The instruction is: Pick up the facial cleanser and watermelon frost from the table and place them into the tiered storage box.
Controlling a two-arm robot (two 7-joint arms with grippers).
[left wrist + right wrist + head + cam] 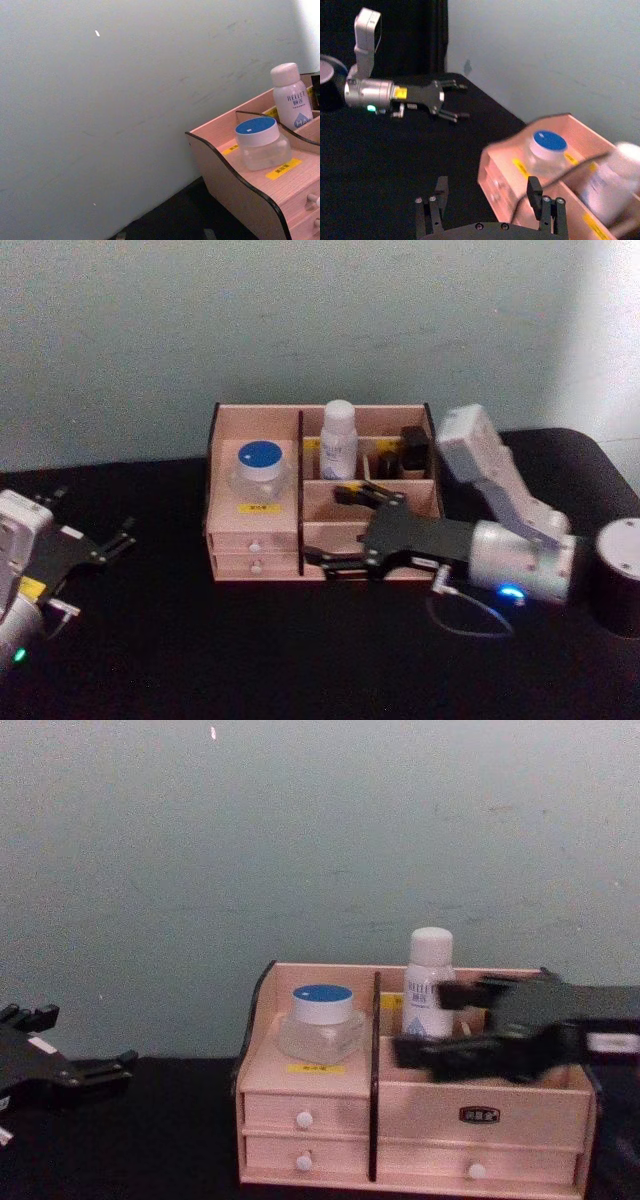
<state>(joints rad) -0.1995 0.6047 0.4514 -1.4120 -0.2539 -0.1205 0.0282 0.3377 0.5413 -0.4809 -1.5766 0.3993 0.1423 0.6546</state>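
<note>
My right claw [340,528] hangs over the front right part of the box [256,521], its fingers spread wide and pinching nothing. One finger [362,492] sits above the middle right compartment, the other [333,562] at the box's front edge. From the chest, this claw [425,1020] crosses in front of the box's [480,1115] right half, just beside the cleanser [429,981].

The cleanser [338,439] stands upright in the back row of the box, just right of the dark centre divider. The frost [262,473] sits in the wide left compartment, above the two left drawers, its blue lid up. A yellow label [261,507] lies just in front of it. Small dark bottles [414,451] stand in the back right compartments.

My left claw [123,537] hangs above the table [250,650] well to the left of the box, fingers spread, empty.
</note>
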